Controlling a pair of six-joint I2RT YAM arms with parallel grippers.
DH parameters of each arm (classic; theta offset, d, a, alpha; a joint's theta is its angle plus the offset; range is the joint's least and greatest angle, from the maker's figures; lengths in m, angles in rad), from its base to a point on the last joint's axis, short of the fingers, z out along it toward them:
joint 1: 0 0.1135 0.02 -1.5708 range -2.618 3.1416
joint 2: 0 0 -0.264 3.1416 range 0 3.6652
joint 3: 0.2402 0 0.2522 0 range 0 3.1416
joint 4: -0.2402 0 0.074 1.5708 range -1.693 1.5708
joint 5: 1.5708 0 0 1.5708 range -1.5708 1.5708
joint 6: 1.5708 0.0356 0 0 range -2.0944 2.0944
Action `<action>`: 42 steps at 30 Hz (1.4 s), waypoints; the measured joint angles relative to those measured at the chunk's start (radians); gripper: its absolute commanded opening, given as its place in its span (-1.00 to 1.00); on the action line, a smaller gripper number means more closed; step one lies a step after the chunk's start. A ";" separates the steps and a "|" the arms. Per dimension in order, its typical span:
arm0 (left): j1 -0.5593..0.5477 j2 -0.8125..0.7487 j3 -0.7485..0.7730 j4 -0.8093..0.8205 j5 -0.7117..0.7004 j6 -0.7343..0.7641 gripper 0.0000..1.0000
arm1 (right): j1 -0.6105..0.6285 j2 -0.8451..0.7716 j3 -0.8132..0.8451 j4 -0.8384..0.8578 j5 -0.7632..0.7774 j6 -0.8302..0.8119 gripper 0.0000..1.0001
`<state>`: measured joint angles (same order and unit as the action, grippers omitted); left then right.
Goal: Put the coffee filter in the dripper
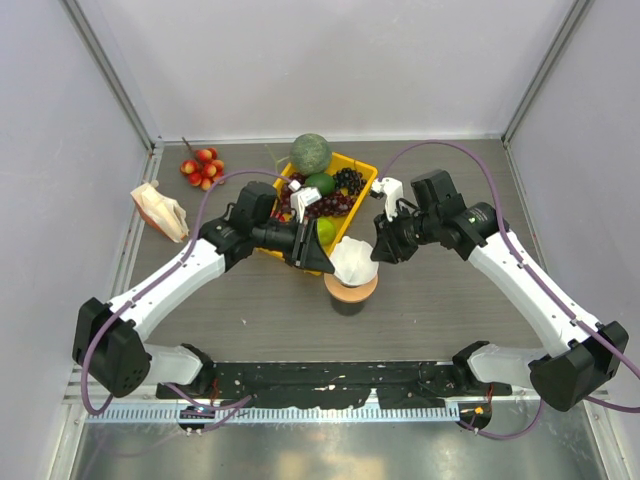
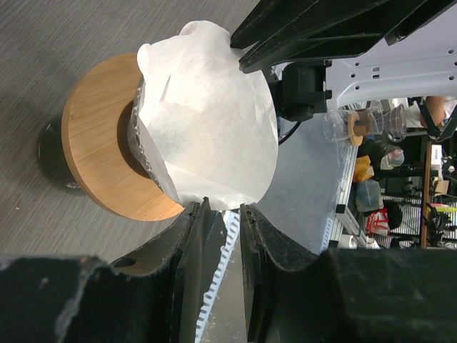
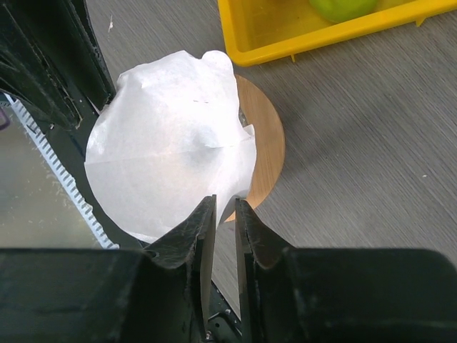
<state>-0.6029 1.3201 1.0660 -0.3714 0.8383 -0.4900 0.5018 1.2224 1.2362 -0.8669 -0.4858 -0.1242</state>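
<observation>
So this is the seating step. The coffee filter (image 2: 214, 121) is opened into a cone and sits on top of the wooden ring (image 2: 96, 153), point down toward the ring's hole, where a sliver of the clear dripper (image 2: 141, 114) wall shows. It's not properly in yet though — most of the paper stands proud above the ring, and it sits off-centre, with one floppy edge hanging out past the ring's rim.

The left gripper (image 2: 225, 209) is at one side of the ring and the right gripper (image 3: 225, 204) is at the opposite side. Both have their jaws narrow, just a slit between them. The paper's edge lies right at the tips of each, but I honestly can't tell whether either one is pinching it or only touching it.

Next move, I reckon: centre the cone over the ring's hole and ease it down till the paper lies against the dripper wall. Then let go without dragging it back out. It's thin paper, so go gentle — the risks I see are crumpling it or nudging the ring off the dark cup (image 2: 46, 153) under it.
</observation>
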 measured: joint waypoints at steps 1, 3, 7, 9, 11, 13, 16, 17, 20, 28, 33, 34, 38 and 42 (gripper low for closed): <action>0.000 0.000 -0.002 -0.001 0.000 0.000 -0.30 | 0.000 0.000 0.000 0.000 -0.001 0.000 -0.46; 0.000 0.000 -0.003 -0.004 0.000 0.005 -0.20 | 0.000 0.000 0.000 -0.001 -0.006 0.000 -0.38; 0.000 -0.007 -0.003 -0.018 0.001 0.030 0.26 | 0.000 -0.002 0.003 -0.008 -0.013 0.000 -0.16; 0.000 -0.026 -0.001 -0.038 0.001 0.040 0.37 | 0.000 -0.006 0.014 -0.022 -0.016 -0.001 -0.04; 0.000 -0.055 0.010 -0.060 0.000 0.060 0.44 | 0.000 -0.023 0.027 -0.031 -0.021 -0.002 0.11; 0.000 -0.092 0.039 -0.084 0.000 0.085 0.50 | 0.000 -0.055 0.048 -0.045 -0.028 -0.005 0.23; 0.000 -0.142 0.098 -0.129 -0.002 0.134 0.74 | 0.000 -0.118 0.084 -0.054 -0.038 -0.011 0.51; 0.001 -0.158 0.121 -0.145 -0.005 0.155 0.84 | 0.000 -0.135 0.094 -0.055 -0.040 -0.013 0.58; 0.014 -0.204 0.180 -0.201 -0.014 0.211 0.99 | 0.000 -0.199 0.128 -0.056 -0.040 -0.022 0.93; 0.240 -0.289 0.356 -0.375 -0.047 0.292 0.99 | -0.002 -0.342 0.138 -0.046 0.092 -0.018 0.91; 0.406 -0.276 0.457 -0.597 -0.166 0.394 0.98 | -0.149 -0.446 0.085 -0.015 0.212 0.031 0.91; 0.423 -0.278 0.444 -0.637 -0.207 0.415 0.99 | -0.183 -0.467 0.066 -0.010 0.235 0.042 0.91; 0.454 -0.332 0.285 -0.710 -0.365 0.470 0.99 | -0.262 -0.537 -0.032 0.002 0.322 0.058 0.91; 0.457 -0.441 0.116 -0.740 -0.483 0.492 0.98 | -0.293 -0.555 -0.127 -0.005 0.362 0.080 0.91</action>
<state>-0.1455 0.8795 1.1820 -1.1114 0.3550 0.0025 0.2092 0.6674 1.1091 -0.8715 -0.1234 -0.0441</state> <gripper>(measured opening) 0.991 0.955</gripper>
